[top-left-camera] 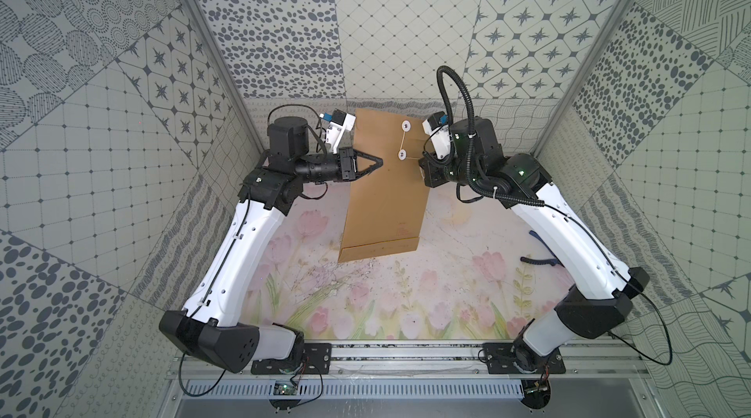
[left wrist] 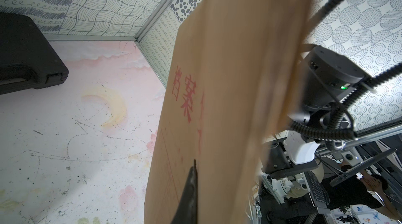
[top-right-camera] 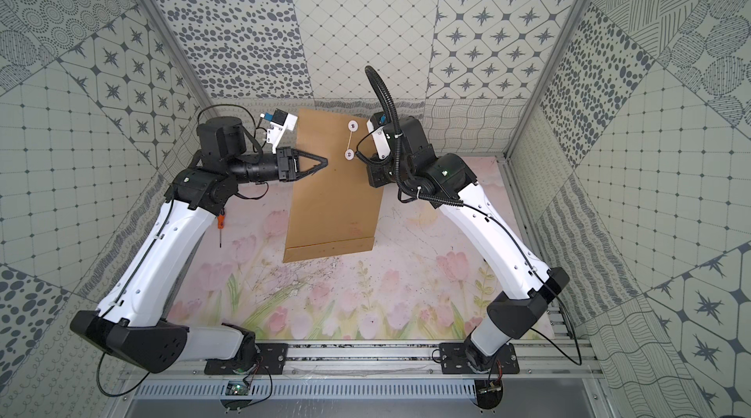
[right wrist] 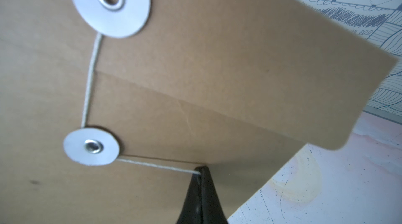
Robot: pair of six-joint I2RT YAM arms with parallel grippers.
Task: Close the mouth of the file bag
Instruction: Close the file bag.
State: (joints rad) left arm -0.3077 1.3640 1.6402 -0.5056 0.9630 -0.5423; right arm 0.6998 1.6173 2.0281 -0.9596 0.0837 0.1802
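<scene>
The brown file bag (top-left-camera: 386, 192) is raised at a slant in both top views, its near short end low over the flowered mat. Its mouth (top-left-camera: 390, 123) is the far, high end, and the flap (right wrist: 239, 64) lies folded over the body. One white button (right wrist: 108, 3) sits on the flap and another (right wrist: 91, 146) on the body. The white string (right wrist: 89, 81) runs between them and on to my right gripper (right wrist: 200, 169), which is shut on it. My left gripper (top-left-camera: 380, 161) is shut on the bag's left edge. One of its fingers (left wrist: 191, 190) shows; the paper hides the other.
A black plastic case (left wrist: 28, 55) lies on the mat by the back wall. A small orange-handled tool (top-right-camera: 220, 225) lies beside the left arm. Dark blue and black handles (top-left-camera: 540, 251) show under the right arm. Patterned walls close in the back and both sides.
</scene>
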